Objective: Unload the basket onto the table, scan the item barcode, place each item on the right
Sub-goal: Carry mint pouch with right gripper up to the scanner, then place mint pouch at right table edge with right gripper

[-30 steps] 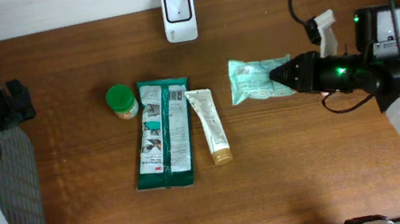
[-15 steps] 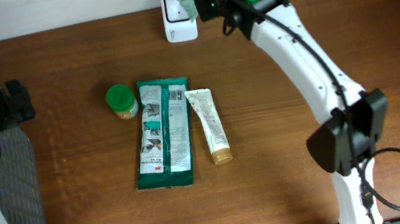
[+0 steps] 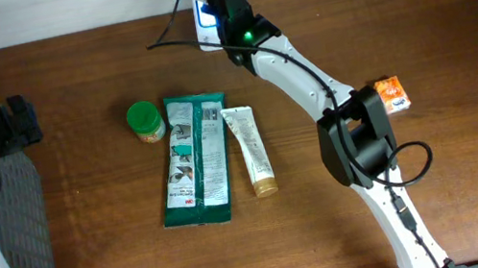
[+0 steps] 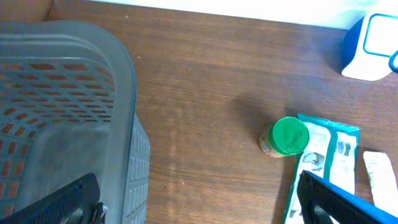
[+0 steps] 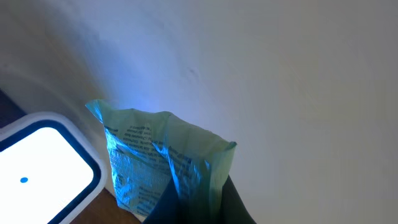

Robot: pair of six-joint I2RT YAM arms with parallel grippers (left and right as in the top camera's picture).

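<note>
Right now my right gripper (image 5: 186,202) is clamped tight on one edge of the pale green packet (image 5: 163,155), which stands up out of my fingers in the air at the back of the table. It is close against the white wall (image 5: 298,74), just beside and above the barcode scanner (image 5: 37,163). Blue light washes over the packet's crinkled film and fine print, so I judge it is already in or near the reader's beam. I cannot make out a barcode among the print.

To do this step well, I should turn my wrist slowly so the printed face tilts down toward the scanner's lit window. I should pause at each angle and hold the film as flat as the pinch allows, since creases and glare could spoil a read. I should not press the packet into the wall or onto the scanner.

Farther out, the green-lidded jar (image 3: 146,120), the dark green wipes pack (image 3: 193,161) and the tube (image 3: 251,149) lie mid-table. My left gripper (image 4: 199,208) hangs spread wide beside the grey basket (image 4: 68,93), holding nothing.
</note>
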